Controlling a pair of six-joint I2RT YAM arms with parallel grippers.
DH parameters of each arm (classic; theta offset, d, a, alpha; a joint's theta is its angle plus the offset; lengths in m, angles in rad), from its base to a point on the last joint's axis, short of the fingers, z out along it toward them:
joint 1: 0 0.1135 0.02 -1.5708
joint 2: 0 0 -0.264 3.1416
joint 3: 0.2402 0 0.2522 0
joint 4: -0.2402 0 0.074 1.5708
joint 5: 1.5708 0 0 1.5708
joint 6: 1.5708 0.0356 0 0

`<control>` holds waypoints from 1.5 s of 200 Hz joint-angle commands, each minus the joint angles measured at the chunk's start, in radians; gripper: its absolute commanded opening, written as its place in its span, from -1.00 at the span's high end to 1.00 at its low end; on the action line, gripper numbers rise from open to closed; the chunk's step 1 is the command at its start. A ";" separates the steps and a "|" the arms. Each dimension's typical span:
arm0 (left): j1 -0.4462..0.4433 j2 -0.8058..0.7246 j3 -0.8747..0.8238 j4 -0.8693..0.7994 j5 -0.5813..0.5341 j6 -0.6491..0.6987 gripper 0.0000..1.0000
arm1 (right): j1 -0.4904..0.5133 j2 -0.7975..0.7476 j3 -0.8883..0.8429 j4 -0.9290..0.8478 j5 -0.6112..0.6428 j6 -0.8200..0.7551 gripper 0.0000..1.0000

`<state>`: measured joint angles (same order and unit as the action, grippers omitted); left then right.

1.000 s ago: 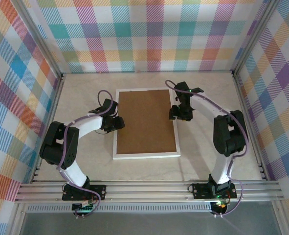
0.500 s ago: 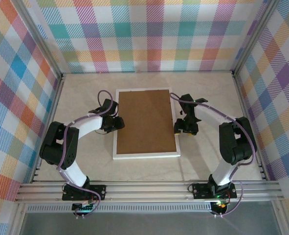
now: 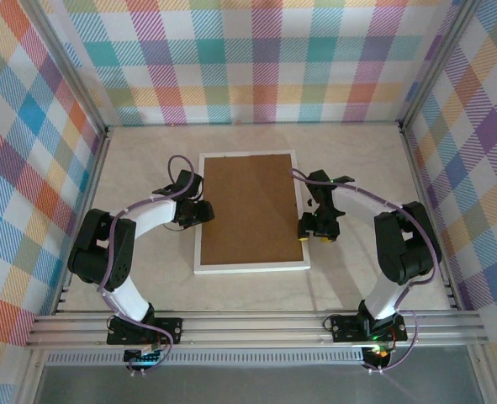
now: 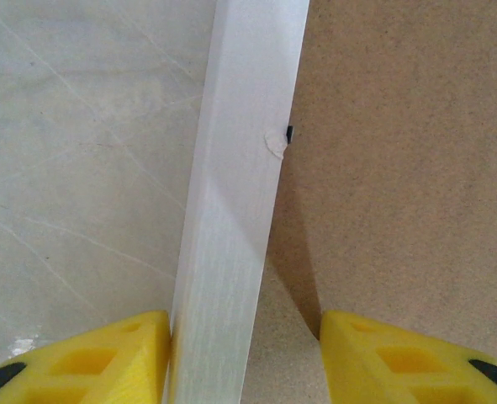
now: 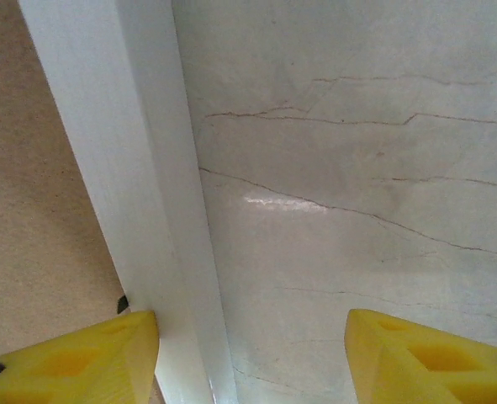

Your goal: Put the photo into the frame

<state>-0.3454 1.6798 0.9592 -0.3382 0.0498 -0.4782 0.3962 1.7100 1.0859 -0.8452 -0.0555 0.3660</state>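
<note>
Marbled table (image 3: 147, 160), frame (image 3: 252, 210) face-down, left claw (image 4: 244, 358), right claw (image 5: 252, 353) astride its rails

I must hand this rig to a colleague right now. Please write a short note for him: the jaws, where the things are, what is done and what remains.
Left gripper: jaws open, astride the left white rail of the frame, not clamped on it.
Right gripper: jaws part open, astride the frame's right rail.
Frame: flat in the middle of the table, back side up, brown board seated in it.
Done: unclear. Whether the photo lies under the board cannot be told.
Left: check for the photo. If it is missing, probably lift the board, lay the photo in and close the frame.
</note>
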 commanded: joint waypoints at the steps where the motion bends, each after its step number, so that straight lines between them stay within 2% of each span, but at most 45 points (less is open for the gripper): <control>1: -0.015 -0.028 0.000 -0.010 0.027 -0.001 0.00 | 0.010 0.004 -0.012 0.021 -0.026 0.022 -0.22; 28: -0.015 -0.032 -0.006 -0.010 0.028 -0.005 -0.01 | 0.013 0.005 -0.012 0.032 0.009 0.032 -0.22; 51: -0.015 -0.034 -0.013 -0.007 0.028 -0.006 -0.01 | 0.014 0.006 -0.018 0.050 -0.008 0.033 -0.22; 114: -0.017 -0.035 -0.023 0.009 0.044 -0.018 -0.01 | 0.049 0.118 -0.067 0.128 -0.071 0.082 -0.21; 167: -0.017 -0.039 -0.035 0.019 0.059 -0.029 -0.01 | 0.101 0.232 -0.060 0.155 -0.061 0.121 -0.21; 203: -0.017 -0.041 -0.033 0.014 0.056 -0.027 -0.01 | 0.102 0.231 -0.045 0.136 -0.043 0.117 -0.21; 264: 0.010 -0.079 0.005 -0.018 0.045 -0.010 -0.01 | 0.049 0.068 0.122 -0.011 0.045 0.037 -0.28; 300: 0.054 -0.119 0.023 -0.027 0.059 -0.016 -0.07 | 0.006 0.080 0.266 -0.022 0.094 -0.019 -0.32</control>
<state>-0.3157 1.6184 0.9413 -0.3504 0.0570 -0.4858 0.4324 1.7870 1.2510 -0.8722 -0.0124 0.4023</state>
